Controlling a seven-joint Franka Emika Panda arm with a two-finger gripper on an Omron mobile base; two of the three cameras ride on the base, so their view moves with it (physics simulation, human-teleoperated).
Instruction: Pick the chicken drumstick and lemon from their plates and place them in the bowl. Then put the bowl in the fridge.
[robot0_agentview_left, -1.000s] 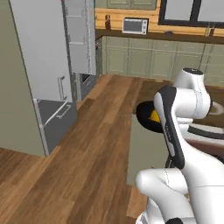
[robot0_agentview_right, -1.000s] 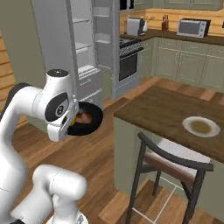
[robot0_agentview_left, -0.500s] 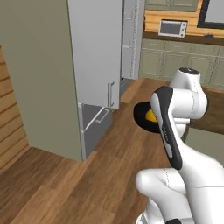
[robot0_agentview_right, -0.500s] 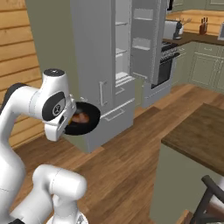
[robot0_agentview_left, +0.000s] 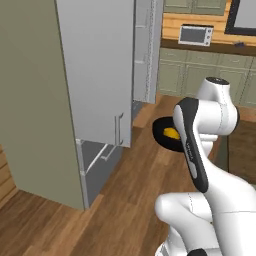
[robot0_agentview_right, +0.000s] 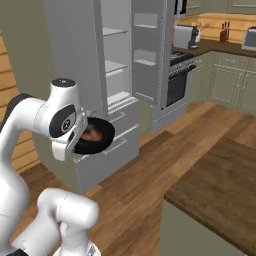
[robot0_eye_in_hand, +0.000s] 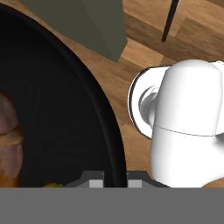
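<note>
My gripper (robot0_eye_in_hand: 114, 180) is shut on the rim of the glossy black bowl (robot0_eye_in_hand: 109, 127), held in the air in front of the arm. The bowl (robot0_agentview_right: 97, 139) carries the reddish-brown chicken drumstick (robot0_agentview_right: 91, 135), and the hand view brings that drumstick (robot0_eye_in_hand: 8, 144) close up on the left. The yellow lemon (robot0_agentview_left: 171, 133) also lies in the bowl (robot0_agentview_left: 161, 134). Just beyond the bowl stands the light-grey fridge (robot0_agentview_right: 120, 65), its upper door (robot0_agentview_right: 150, 55) swung open on pale shelves. The plates are out of view.
Fridge drawers (robot0_agentview_right: 120, 137) sit low, right behind the bowl. A grey-green cabinet side (robot0_agentview_left: 30, 100) flanks the fridge (robot0_agentview_left: 95, 70). A dark wooden counter (robot0_agentview_right: 215, 190) lies at the right, an oven (robot0_agentview_right: 177, 85) and a microwave (robot0_agentview_left: 195, 35) along the far wall. Wooden floor (robot0_agentview_left: 140, 190) lies between.
Both base views have shifted: the base has moved toward the fridge, which now stands larger and closer. The bowl stays in the same grip in front of the arm.
</note>
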